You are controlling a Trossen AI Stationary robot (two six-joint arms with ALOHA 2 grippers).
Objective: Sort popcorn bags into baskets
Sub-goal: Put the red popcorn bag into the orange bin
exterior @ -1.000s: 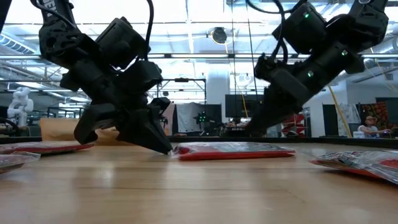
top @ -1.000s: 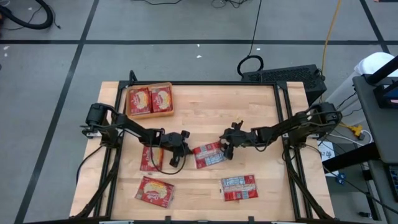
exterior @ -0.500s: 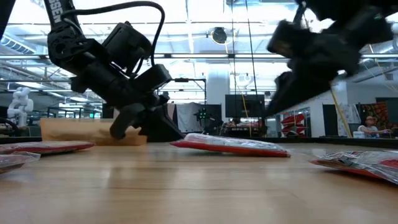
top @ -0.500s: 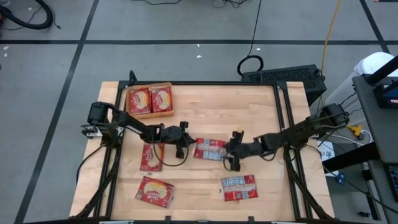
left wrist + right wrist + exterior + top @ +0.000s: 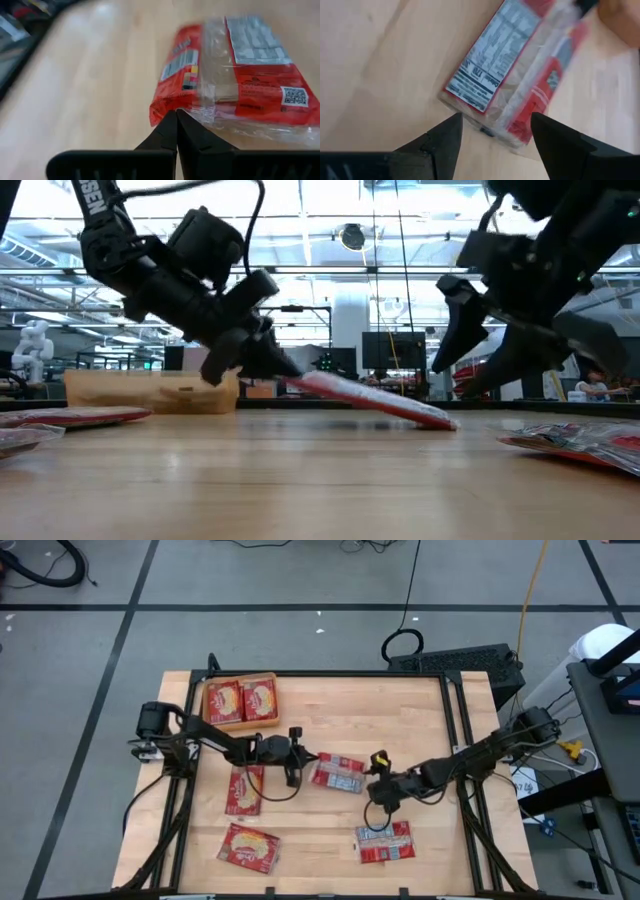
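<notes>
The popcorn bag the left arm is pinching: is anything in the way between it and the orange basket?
Nothing visible blocks it. The left gripper holds the popcorn bag by one edge, tilted up off the table. Only bare wood lies between it and the orange basket, which already holds two bags.

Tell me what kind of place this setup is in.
Most likely a robotics lab or workshop. A wooden table stands on a grey floor marked with dark tape lines, cables trail across it, and the low view shows a large open hall with ceiling strip lights and monitors.
</notes>
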